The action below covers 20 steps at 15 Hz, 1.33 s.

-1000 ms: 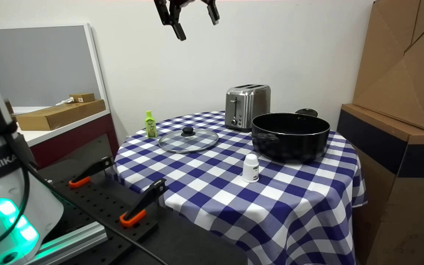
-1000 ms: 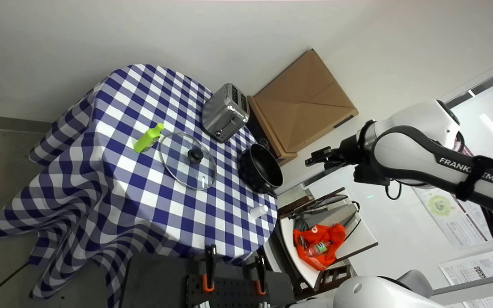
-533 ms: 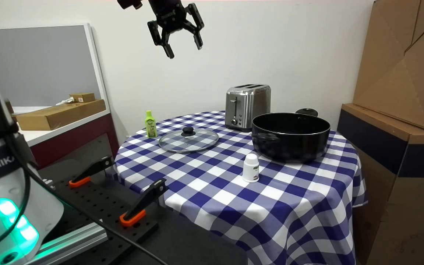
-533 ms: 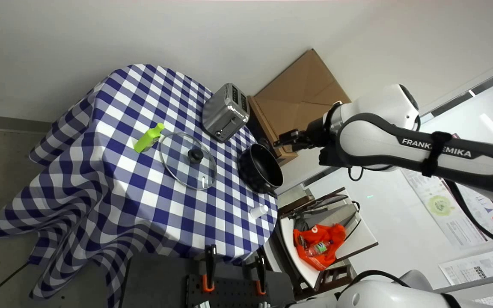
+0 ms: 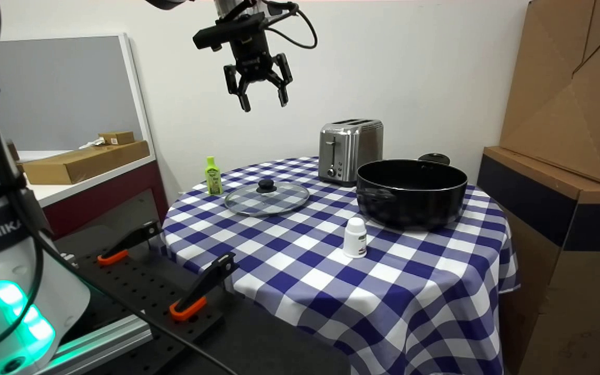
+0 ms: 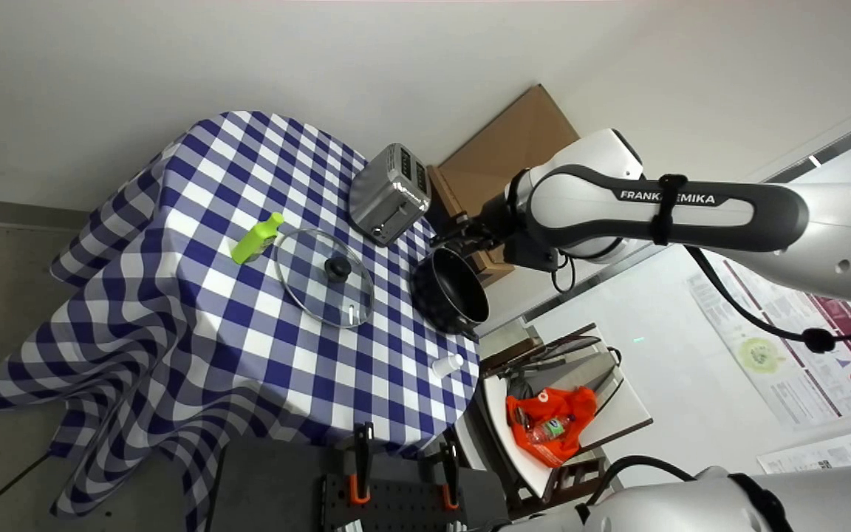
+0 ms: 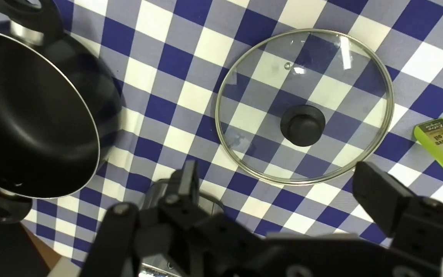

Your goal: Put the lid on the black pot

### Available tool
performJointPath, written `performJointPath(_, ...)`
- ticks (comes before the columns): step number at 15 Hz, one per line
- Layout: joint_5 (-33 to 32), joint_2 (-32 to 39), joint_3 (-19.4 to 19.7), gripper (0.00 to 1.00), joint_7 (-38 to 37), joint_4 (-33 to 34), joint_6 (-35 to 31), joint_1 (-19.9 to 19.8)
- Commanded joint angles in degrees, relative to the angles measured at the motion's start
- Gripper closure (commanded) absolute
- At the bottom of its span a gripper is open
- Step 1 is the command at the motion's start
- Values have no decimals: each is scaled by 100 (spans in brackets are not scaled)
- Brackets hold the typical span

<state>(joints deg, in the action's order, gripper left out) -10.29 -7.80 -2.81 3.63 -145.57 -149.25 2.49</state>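
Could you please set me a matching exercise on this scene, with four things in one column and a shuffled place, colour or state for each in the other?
1. Glass lid
2. Black pot
3. Toaster
4. Tool

A. Shiny silver
B. In mid-air, jaws apart
C. Lying flat near the green bottle
D. Uncovered, with a small white bottle nearby

Right pairs: 1-C, 2-D, 3-A, 4-B
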Motion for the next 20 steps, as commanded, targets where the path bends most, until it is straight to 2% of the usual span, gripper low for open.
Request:
performJointPath(1,10,27,-8,0,9,34,16,-8)
performJointPath(5,-108,57,-20,0,-138,8,-1,-50)
performJointPath(7,76,237,-8,0,-90,45,-105,-10)
performJointPath(13,642,1234,-114,0,61,546,-526,171)
performJointPath(20,273,2611,-97,0,-342,1484,-459,323)
